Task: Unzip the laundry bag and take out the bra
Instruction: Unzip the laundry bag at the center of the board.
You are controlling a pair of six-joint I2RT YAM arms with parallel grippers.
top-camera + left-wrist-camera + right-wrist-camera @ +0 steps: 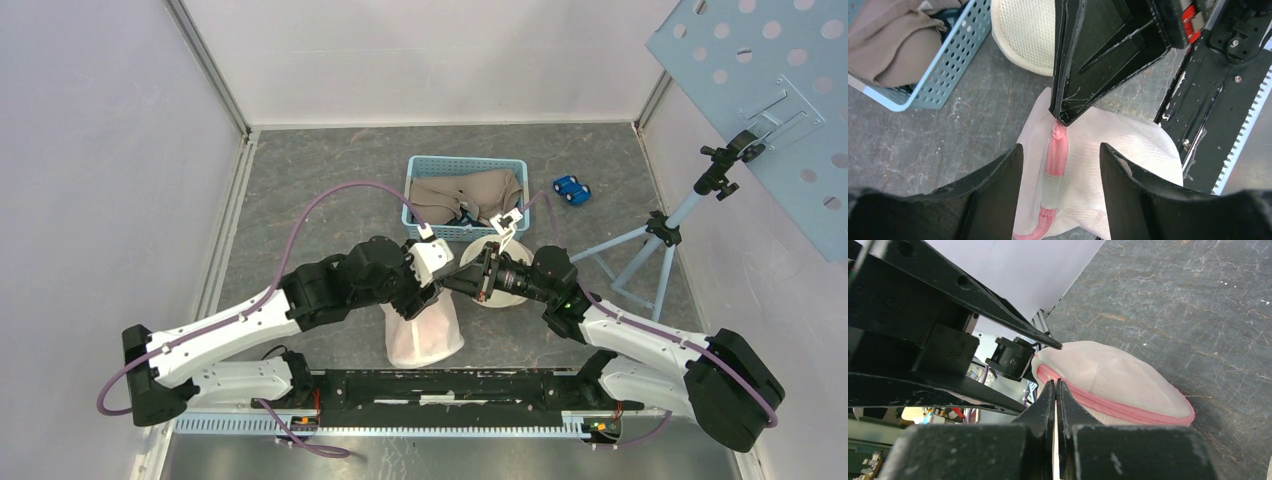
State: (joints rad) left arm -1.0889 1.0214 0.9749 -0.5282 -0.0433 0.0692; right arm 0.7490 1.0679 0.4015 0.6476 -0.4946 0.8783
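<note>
The table [320, 170] has a dark grey surface with a stone pattern, and plain white walls [100, 150] close it on three sides. At the far side stands a light blue basket [413, 190] with a beige cloth [450, 192] in it; a small blue toy car [571, 189] lies just beside it. On the right are a pale blue tripod [640, 250] and a perforated blue panel [760, 90].

The white mesh laundry bag [425, 340] hangs from the right gripper near the front rail, between the two arms. Its pink zipper [1057, 165] is closed along the length that shows. The left gripper [1060, 150] hangs over the bag with its fingers apart, one on each side of the zipper. The right gripper [1055, 385] has its fingers pressed together, with the tips at the upper end of the zipper; I cannot tell if they pinch the pull. A cream mesh dome [1023, 35] lies behind the bag
</note>
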